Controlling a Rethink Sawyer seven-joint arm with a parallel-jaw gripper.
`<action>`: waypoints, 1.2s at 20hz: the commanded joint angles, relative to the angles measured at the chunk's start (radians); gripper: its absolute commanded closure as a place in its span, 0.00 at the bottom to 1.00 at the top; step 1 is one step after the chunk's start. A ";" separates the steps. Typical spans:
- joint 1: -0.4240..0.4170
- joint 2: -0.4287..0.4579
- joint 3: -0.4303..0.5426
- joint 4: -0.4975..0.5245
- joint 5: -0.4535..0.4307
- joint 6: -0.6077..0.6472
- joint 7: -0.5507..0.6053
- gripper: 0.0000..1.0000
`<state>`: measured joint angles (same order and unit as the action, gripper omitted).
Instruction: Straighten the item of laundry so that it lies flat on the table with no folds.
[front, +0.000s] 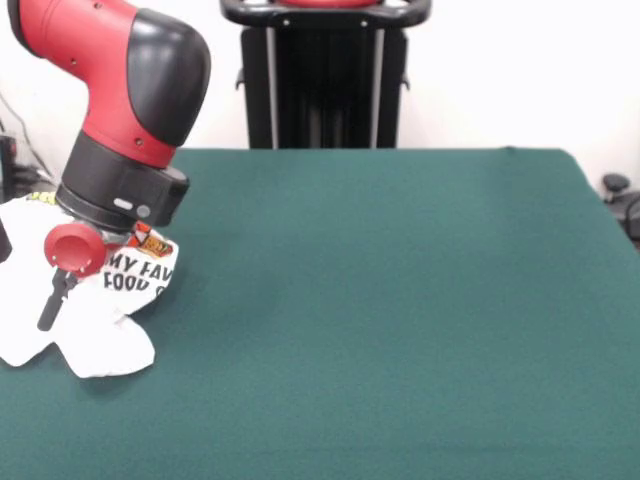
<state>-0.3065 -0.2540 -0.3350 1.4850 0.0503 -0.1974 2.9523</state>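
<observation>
1. The item of laundry (95, 325) sits bunched at the table's (400, 300) left edge, lettering creased, plainly not flat yet.
2. The arm (120, 110) leans low over it, likely to grab cloth.
3. The gripper (60, 290) hangs right against the garment's upper folds; whether it is parted or closed cannot be told.

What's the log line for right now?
arm: low over garment | gripper: visible below wrist, state unknown | garment: bunched, folded, left edge of table | task: not done

Dark green table (400, 300); crumpled white garment (100, 340) lies at its left edge.
</observation>
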 joint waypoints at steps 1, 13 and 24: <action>-0.220 -0.126 0.324 0.037 -0.391 0.118 -0.234 0.00; -0.332 -0.212 0.499 0.098 -0.452 0.446 -0.219 0.00; -0.464 -0.223 0.692 0.166 -0.394 0.671 -0.239 0.00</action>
<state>-0.7770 -0.4961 0.1294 1.5247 -0.3612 0.3335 2.9519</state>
